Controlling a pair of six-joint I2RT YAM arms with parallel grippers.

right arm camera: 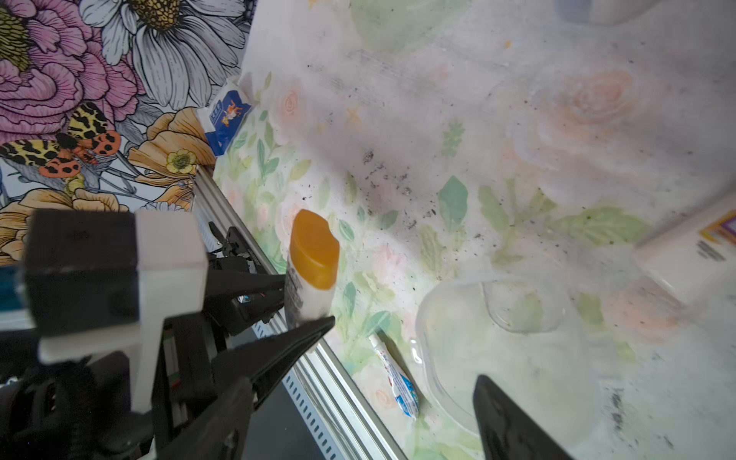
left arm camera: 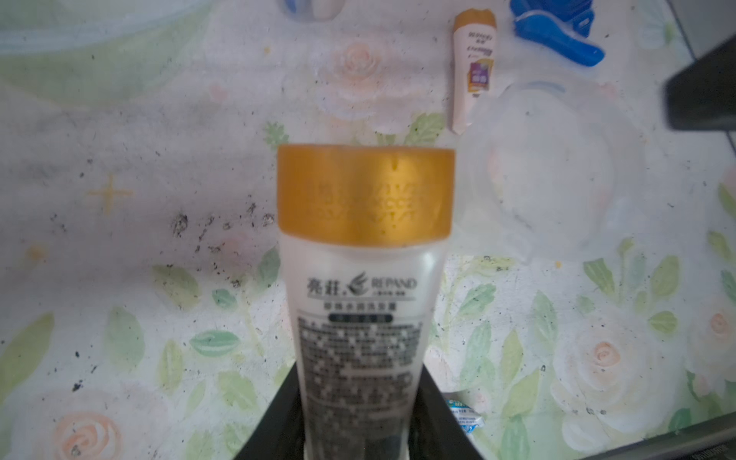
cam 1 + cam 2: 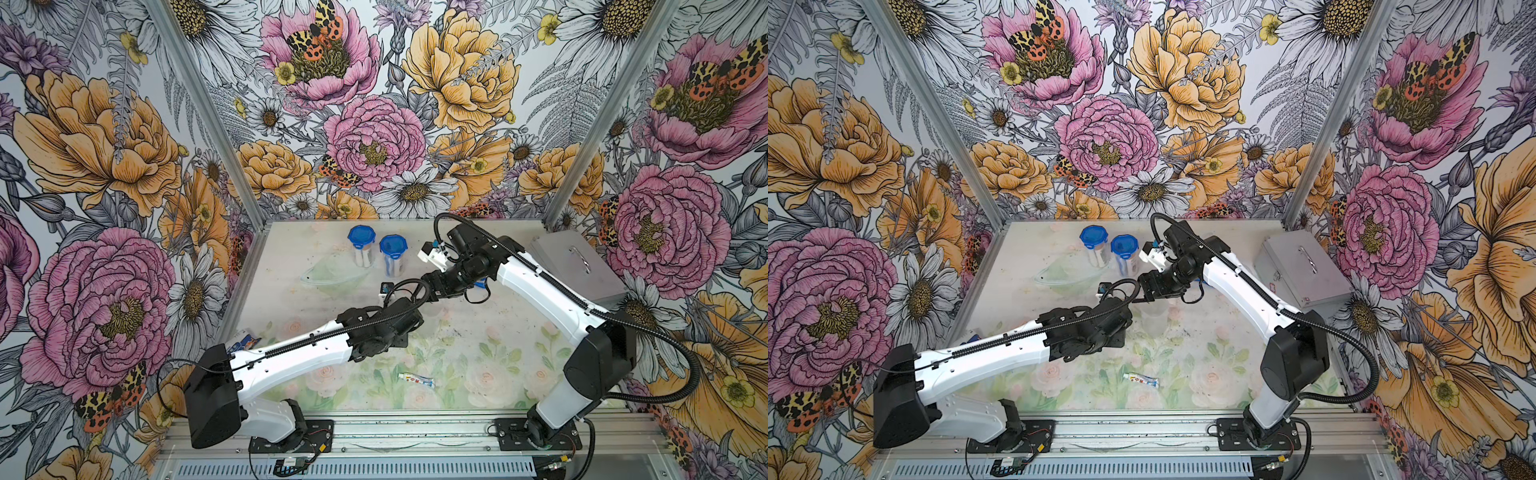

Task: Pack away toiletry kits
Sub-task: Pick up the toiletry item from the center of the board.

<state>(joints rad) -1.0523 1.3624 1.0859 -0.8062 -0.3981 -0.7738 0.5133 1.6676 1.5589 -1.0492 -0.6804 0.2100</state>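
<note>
In both top views the left arm (image 3: 291, 353) and right arm (image 3: 540, 286) meet over the middle of the table (image 3: 478, 332), and they hide whatever is gripped. Two lidded cups (image 3: 361, 249) stand at the back and the silver case (image 3: 577, 266) sits off to the right. A toothpaste tube (image 3: 416, 380) lies flat near the front, long axis across the table, white cap end to the left. The right gripper (image 3: 1144, 293) hangs by a clear cup (image 3: 1154, 316).

Left wrist view, and there it is! The bottle (image 2: 364, 278) is pinched by its lower body. Its orange cap leads straight away from the wrist, long axis in line with the fingers. Beyond it lie a second bottle (image 2: 474, 67) and a blue lid (image 2: 557, 32).

The right wrist view gives the outside look. The left gripper (image 1: 308, 300) is narrowed onto the bottle, held off the table near the clear cup's open mouth. Of the right gripper both fingers show, jaws spread wide. Whether it touches the cup, I can't tell.
</note>
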